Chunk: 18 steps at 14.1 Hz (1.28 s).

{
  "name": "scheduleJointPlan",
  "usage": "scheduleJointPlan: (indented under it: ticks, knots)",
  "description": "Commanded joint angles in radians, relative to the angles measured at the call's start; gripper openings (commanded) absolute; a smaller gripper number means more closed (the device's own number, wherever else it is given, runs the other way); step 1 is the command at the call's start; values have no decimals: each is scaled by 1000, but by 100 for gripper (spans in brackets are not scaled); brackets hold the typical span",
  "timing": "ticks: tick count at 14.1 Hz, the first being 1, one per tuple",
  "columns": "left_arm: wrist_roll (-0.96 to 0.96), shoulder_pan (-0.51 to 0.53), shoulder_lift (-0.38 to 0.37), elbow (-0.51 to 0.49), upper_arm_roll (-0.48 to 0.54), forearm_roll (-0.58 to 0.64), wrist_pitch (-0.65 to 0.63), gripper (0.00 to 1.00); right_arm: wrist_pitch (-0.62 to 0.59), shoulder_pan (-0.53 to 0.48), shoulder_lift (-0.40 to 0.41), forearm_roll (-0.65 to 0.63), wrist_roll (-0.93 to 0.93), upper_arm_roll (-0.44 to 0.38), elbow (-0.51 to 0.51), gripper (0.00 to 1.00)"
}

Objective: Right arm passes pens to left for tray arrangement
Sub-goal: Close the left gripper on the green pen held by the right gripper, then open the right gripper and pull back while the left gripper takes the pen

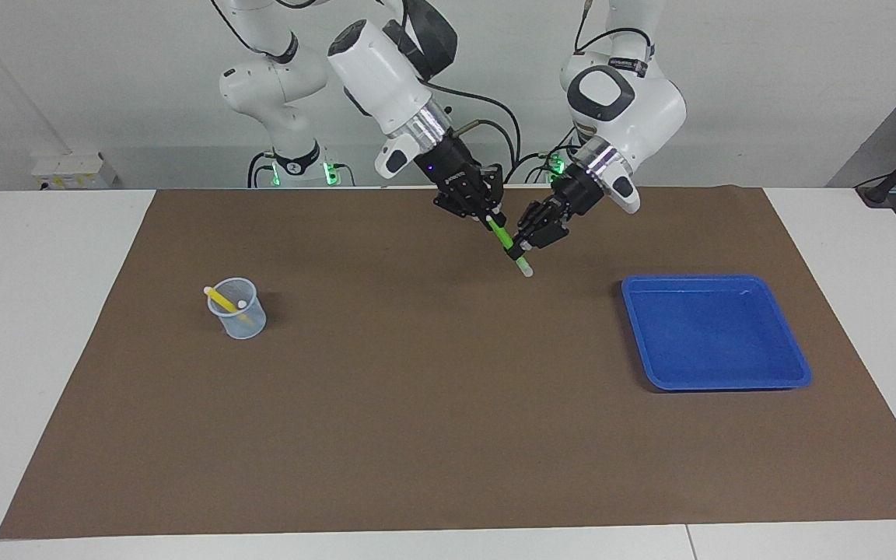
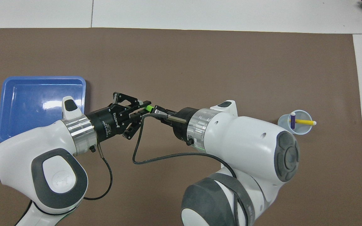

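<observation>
Mid-handover above the mat beside the tray (image 1: 794, 381): our right gripper (image 1: 488, 220) pinches the green pen (image 1: 504, 237), left gripper (image 1: 524, 243) fingers narrowed around it; next, right must release.

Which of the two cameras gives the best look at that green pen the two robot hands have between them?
The facing view: the green pen shows nearly whole, slanting down from the right gripper past the left gripper, above the brown mat. The overhead view shows only a short green bit between the grippers.
</observation>
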Motion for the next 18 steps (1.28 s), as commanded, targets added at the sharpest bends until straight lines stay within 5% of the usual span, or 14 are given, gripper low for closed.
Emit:
scheduleJointPlan:
  ticks: [1,2,6,10,12,18]
  knots:
    - [-20,-16,-17,-16,6,7,-8,0,16,-2,-19,29,0,0,-18,63]
    - [-20,-16,-20,-16,8,7,-13,0,14,-7,-18,29,-3,0,-16,100]
    - [52,5,-26,-19,12,48,-69,0,-100,-68,-22,21,-80,-5,3,100]
    - [133,187,-25,51,12,437,-461,0,-360,-221,-41,11,-412,-8,19,100]
    - [243,224,-25,70,14,488,-560,0,-460,-295,-47,-18,-549,-9,19,100]
    - [513,273,-25,73,18,715,-678,0,-592,-358,-57,-400,-805,-5,8,100]
